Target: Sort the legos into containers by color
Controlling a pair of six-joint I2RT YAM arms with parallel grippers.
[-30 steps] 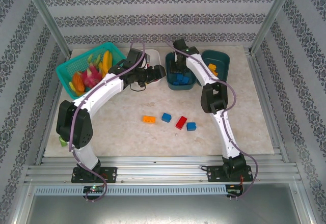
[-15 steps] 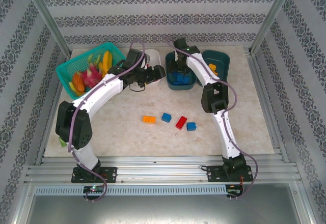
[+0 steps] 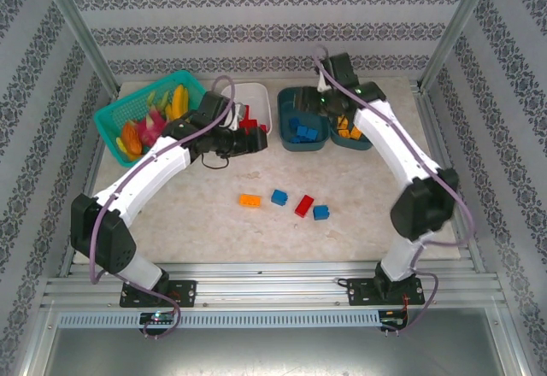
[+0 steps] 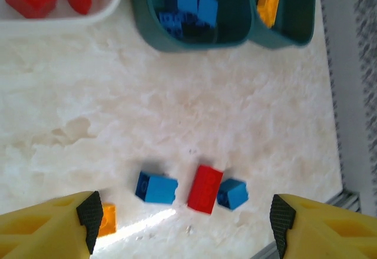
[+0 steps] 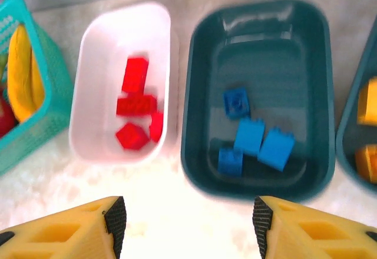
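Four loose legos lie mid-table: an orange one [image 3: 249,199], a blue one [image 3: 279,196], a red one [image 3: 303,205] and another blue one [image 3: 320,212]. The white tub [image 3: 256,96] holds red bricks [image 5: 136,103]. The middle teal tub [image 3: 301,143] holds blue bricks [image 5: 253,138], and the right teal tub [image 3: 373,101] holds orange bricks [image 5: 368,109]. My left gripper [image 3: 248,139] hovers open in front of the white tub, with the red brick [image 4: 205,188] and blue bricks [image 4: 156,188] far below its jaws. My right gripper [image 3: 323,104] hangs open and empty above the teal tubs.
A turquoise mesh basket [image 3: 115,113] of toy fruit stands at the back left, beside the white tub. A metal rail [image 3: 273,269] runs along the table's near edge. The right arm crosses above the right teal tub.
The right arm has swung out to the right and its gripper has lifted away from the blue tub. The left gripper has drawn back a little toward the table's middle.
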